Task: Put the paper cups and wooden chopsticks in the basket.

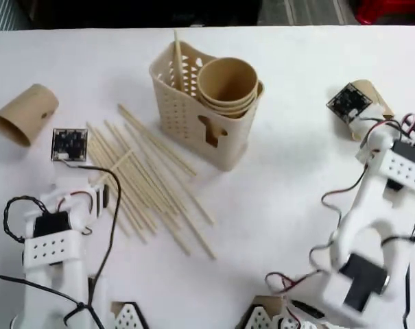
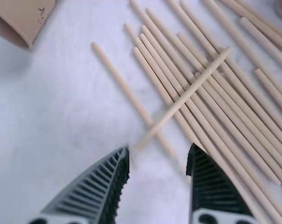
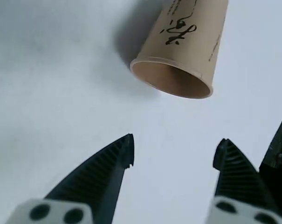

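**A:** Where does everything sit in the high view?

**B:** The basket (image 1: 206,113) stands at about 12 o'clock from the middle of the surface (image 1: 276,205). Stacked paper cups (image 1: 228,82) sit upright inside it, and one chopstick (image 1: 178,55) pokes up in its 10 o'clock corner. The loose wooden chopsticks (image 1: 149,175) fan out on the surface at 8 o'clock from the basket. The left cup (image 1: 25,113) lies on its side at 9 o'clock, well apart from the basket.

**A:** And the cup on the other side?

**B:** The right cup (image 1: 373,92) lies at 2 o'clock, and the arm's camera board (image 1: 348,101) covers most of it. The right wrist view gives it plainly: it lies on its side with its open mouth turned toward the right gripper (image 3: 175,147). That gripper is spread wide, holds nothing and is short of the rim.

**A:** What about the left one?

**B:** The left gripper (image 2: 157,156) is parted to a middling gap and holds nothing. It hangs over the near edge of the chopstick fan. The crossing stick (image 2: 187,95) lies slantwise over the others, and its end lies between the tips.

**A:** Is anything cut off?

**B:** In the left wrist view the left cup is only a corner at the frame's edge, and many chopsticks run out of the picture.

**A:** Any writing?

**B:** Dark brush-like print runs along the right cup's side, with small lines beside it too fine to make out.
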Controlling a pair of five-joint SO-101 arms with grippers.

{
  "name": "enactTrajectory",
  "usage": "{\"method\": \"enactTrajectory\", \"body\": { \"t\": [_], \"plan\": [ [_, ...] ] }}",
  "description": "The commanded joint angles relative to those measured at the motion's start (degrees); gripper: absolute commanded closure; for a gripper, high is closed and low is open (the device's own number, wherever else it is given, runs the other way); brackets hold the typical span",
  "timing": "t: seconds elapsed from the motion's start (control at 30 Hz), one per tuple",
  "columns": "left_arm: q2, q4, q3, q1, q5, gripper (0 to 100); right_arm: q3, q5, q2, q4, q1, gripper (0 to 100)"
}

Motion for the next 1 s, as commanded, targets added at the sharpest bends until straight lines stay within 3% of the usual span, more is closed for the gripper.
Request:
{"method": "enactTrajectory", "body": {
  "t": [0.0,0.17,0.4,0.57,0.8,0.97],
  "plan": [
    [-1.1,-1.05,-0.09,-0.66,-0.53,79,-10.9,0.18,8.66,-1.01,1.36,71.6],
    [-1.1,-1.05,-0.09,-0.66,-0.53,79,-24.62,-0.44,22.11,-1.01,1.98,71.7],
    [-1.1,-1.05,-0.09,-0.66,-0.53,79,-40.97,-9.23,35.47,-0.92,1.36,71.8],
    [-1.1,-1.05,-0.09,-0.66,-0.53,79,-44.48,-14.24,39.87,-0.57,-0.48,72.1],
    [-1.01,-1.05,-0.09,-0.66,-0.53,79,-44.92,-15.74,38.55,5.49,-3.3,91.1],
    [-1.01,-1.05,0.0,-0.66,-0.53,79,-44.92,-22.15,37.85,5.49,-3.3,92.6]
  ]
}}
